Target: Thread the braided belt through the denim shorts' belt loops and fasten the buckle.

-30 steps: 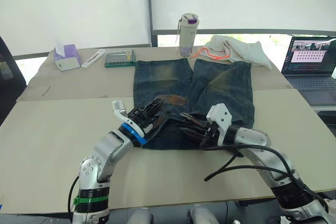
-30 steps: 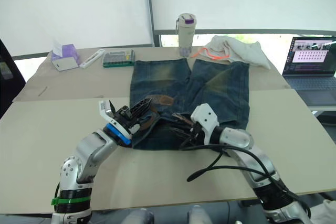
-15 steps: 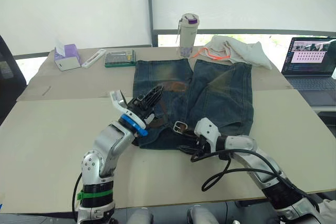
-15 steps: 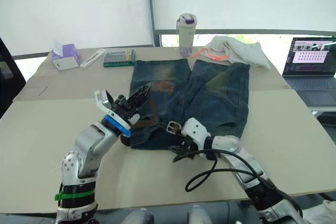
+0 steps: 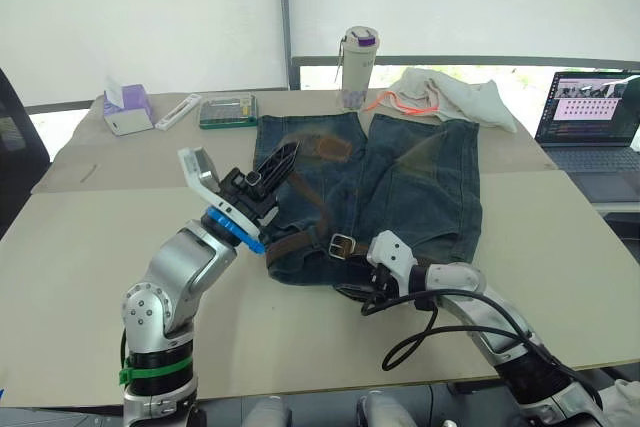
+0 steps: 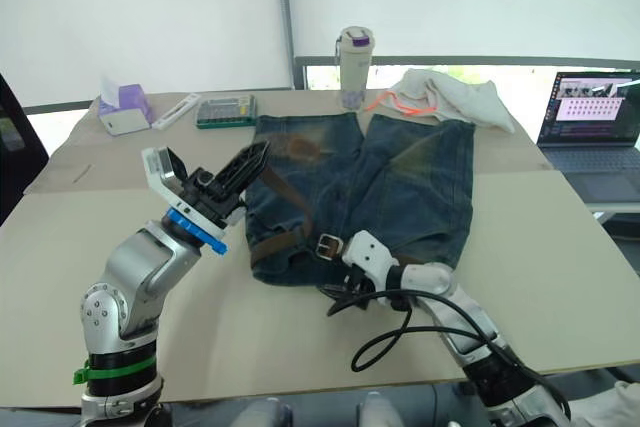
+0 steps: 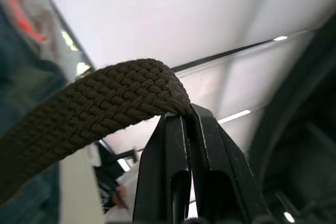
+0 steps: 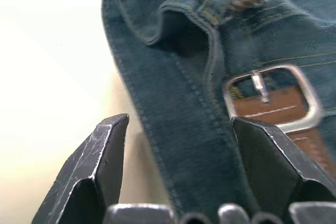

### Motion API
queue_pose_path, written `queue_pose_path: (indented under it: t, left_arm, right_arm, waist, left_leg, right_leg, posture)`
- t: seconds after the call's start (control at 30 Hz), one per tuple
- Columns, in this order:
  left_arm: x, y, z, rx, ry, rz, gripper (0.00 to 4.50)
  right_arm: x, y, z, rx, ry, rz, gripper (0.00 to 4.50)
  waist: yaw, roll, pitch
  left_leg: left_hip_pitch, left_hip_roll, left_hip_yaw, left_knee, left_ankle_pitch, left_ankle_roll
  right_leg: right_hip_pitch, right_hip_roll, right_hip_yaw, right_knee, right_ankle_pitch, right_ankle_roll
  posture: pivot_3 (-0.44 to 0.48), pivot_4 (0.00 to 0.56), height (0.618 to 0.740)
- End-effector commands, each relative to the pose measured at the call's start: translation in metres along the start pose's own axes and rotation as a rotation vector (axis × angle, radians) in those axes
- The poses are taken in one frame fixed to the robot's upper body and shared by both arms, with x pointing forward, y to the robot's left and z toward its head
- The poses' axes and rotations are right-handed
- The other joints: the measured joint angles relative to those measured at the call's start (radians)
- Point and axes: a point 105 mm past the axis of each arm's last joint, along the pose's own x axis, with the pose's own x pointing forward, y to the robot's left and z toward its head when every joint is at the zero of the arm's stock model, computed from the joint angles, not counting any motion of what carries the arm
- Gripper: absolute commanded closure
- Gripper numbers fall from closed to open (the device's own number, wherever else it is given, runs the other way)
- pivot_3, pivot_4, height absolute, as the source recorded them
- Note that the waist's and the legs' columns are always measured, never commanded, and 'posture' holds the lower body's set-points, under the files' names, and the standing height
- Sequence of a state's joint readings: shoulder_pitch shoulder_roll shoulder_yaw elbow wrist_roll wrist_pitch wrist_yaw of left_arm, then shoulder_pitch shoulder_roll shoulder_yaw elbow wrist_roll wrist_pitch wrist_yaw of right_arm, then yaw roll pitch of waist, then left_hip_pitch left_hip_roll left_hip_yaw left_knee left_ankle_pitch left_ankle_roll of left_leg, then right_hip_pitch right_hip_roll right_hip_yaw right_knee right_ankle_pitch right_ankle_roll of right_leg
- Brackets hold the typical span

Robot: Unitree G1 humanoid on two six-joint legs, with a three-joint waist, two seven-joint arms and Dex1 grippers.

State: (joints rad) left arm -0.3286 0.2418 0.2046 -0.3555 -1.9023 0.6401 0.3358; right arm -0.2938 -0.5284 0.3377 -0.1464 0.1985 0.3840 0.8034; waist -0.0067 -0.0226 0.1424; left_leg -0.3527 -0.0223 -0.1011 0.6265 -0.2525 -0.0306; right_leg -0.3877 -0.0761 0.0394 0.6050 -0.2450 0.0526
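Brown belt [image 7: 100, 103] is pinched in the raised left gripper [image 5: 280, 159], judged to draw slack through the loops; right gripper [image 8: 178, 166], spread, straddles the shorts [image 5: 420, 187] beside the buckle [image 5: 343, 244].

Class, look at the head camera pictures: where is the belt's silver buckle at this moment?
The buckle lies on the waistband of the denim shorts near the table's front, just ahead of the open right gripper.

Office: laptop [image 5: 590, 119], screwdriver set [image 5: 228, 110], window blinds [image 5: 140, 17].
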Motion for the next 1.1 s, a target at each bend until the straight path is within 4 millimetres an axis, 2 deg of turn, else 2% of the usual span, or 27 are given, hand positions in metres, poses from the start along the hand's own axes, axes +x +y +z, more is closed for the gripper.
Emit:
queue_pose_path:
  t: [0.03,0.1,0.2,0.4,0.53,0.8,0.93,1.1]
  left_arm:
    - [-0.008,0.019,0.008,0.059,-0.014,0.119,4.5]
    - [-0.013,0.028,0.006,0.091,0.016,0.163,4.5]
    - [-0.024,0.058,0.001,0.135,0.042,0.321,4.5]
    - [-0.029,0.07,0.0,0.169,0.036,0.379,4.5]
    - [-0.028,0.068,-0.002,0.19,0.051,0.368,4.5]
    - [-0.024,0.056,0.002,0.199,0.032,0.322,4.5]
    - [-0.021,0.05,0.005,0.191,0.004,0.297,4.5]
    - [-0.017,0.038,0.01,0.176,-0.035,0.257,4.5]
  right_arm:
    - [-0.004,-0.001,-0.003,0.011,0.009,-0.014,1.02]
    - [-0.006,-0.004,0.001,0.021,-0.02,-0.036,1.02]
    - [-0.012,-0.009,0.017,0.054,-0.117,-0.078,1.02]
    - [-0.027,-0.015,0.039,0.049,-0.224,-0.116,1.02]
    - [-0.028,-0.023,0.041,-0.11,-0.194,-0.182,1.02]
    - [-0.017,-0.037,0.014,-0.464,0.025,-0.207,1.02]
    - [-0.012,-0.036,0.007,-0.546,0.067,-0.182,1.02]
    - [-0.007,-0.035,0.009,-0.613,0.067,-0.182,1.02]
  waist:
    - [0.0,0.0,0.0]
    - [0.001,0.0,0.0]
    - [0.005,0.0,0.0]
    - [0.009,0.0,0.0]
    - [0.007,0.0,0.0]
    - [0.006,0.0,0.0]
    - [0.006,0.0,0.0]
    - [0.002,-0.001,0.0]
  left_leg:
    - [0.001,0.0,0.0,0.0,0.0,0.0]
    - [0.0,0.0,0.0,0.0,0.0,0.0]
    - [0.0,0.0,0.0,-0.001,0.0,0.0]
    - [0.0,0.0,0.0,-0.001,0.0,0.0]
    - [0.0,0.0,0.0,-0.001,0.0,0.0]
    - [0.0,0.0,0.0,-0.001,0.0,0.0]
    - [0.0,0.0,0.001,-0.001,0.0,0.0]
    - [0.001,0.0,0.0,0.0,0.0,-0.001]
  right_leg:
    - [0.0,0.0,0.001,0.0,0.0,0.0]
    - [0.0,0.0,0.0,0.0,0.0,0.0]
    - [0.0,0.0,0.0,0.0,0.002,-0.003]
    - [-0.001,0.0,0.0,0.0,0.002,-0.003]
    - [-0.001,0.0,0.0,0.0,0.001,-0.003]
    - [-0.001,0.0,0.0,0.0,0.002,-0.003]
    - [-0.001,-0.001,0.001,0.0,0.002,-0.003]
    - [0.0,0.0,0.001,0.001,0.002,-0.004]
  posture:
    - [0.0,0.15,0.74]
    - [0.0,0.15,0.74]
    - [0.0,0.15,0.74]
    - [0.0,0.15,0.74]
    - [0.0,0.15,0.74]
    - [0.0,0.15,0.74]
    - [0.0,0.15,0.74]
    - [0.0,0.15,0.74]
